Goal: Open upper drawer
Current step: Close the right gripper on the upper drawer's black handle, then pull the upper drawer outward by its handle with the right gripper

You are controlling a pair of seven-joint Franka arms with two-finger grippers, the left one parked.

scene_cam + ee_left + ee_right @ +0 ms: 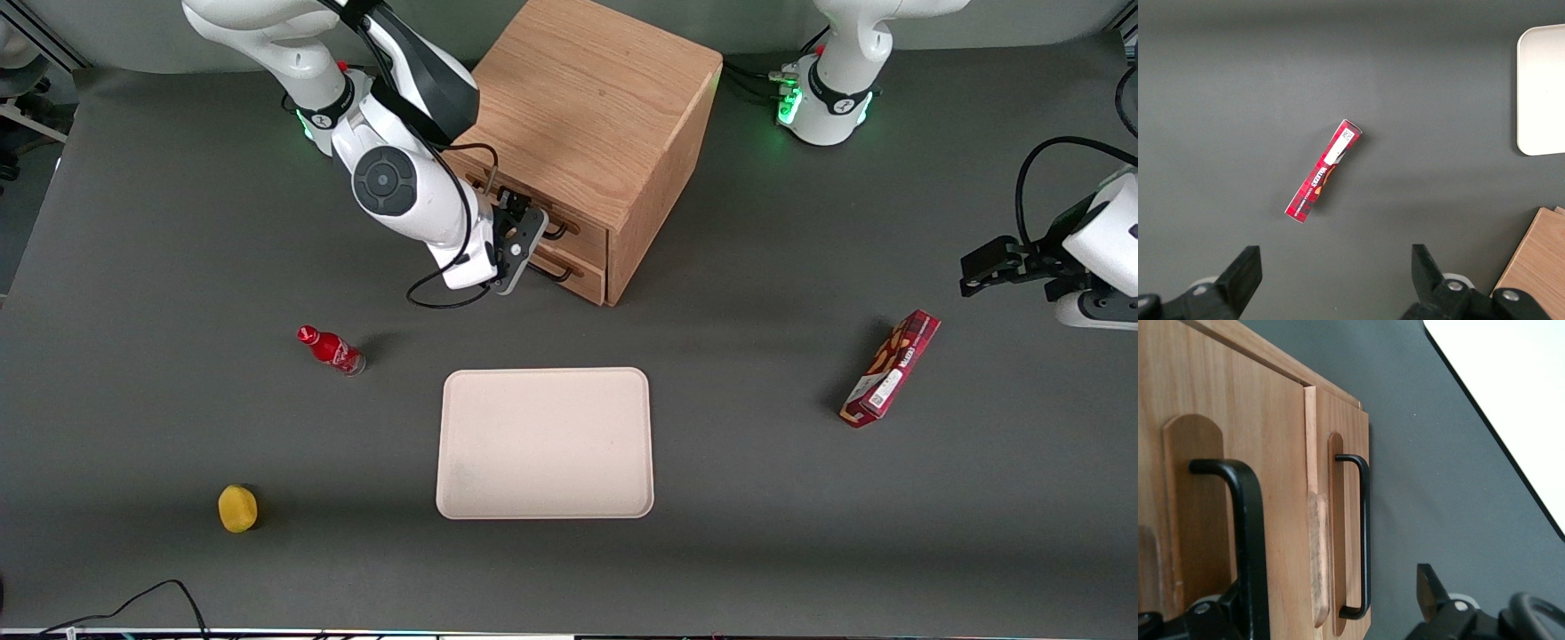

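The pincer (523, 233) hangs in front of the wooden cabinet (594, 107), its fingers spread apart on either side of the black bar handle (1245, 540) of the upper drawer (1218, 487), one finger (1431, 593) standing clear of the wood; nothing is clamped between them. The upper drawer sits flush in the cabinet front, closed, directly above the lower drawer (1345, 520) with its own black handle (1361, 537). The cabinet stands at the counter (756, 533) edge farthest from the front camera, about midway along it. Nearer the front camera lies a cream tray (545, 443), bare. Toward the working arm's end of the counter a small red bottle (331, 349) lies tilted beside the tray, and a yellow lemon (237, 508) rests nearer the front edge. Toward the parked arm's end lies a red snack box (891, 368).
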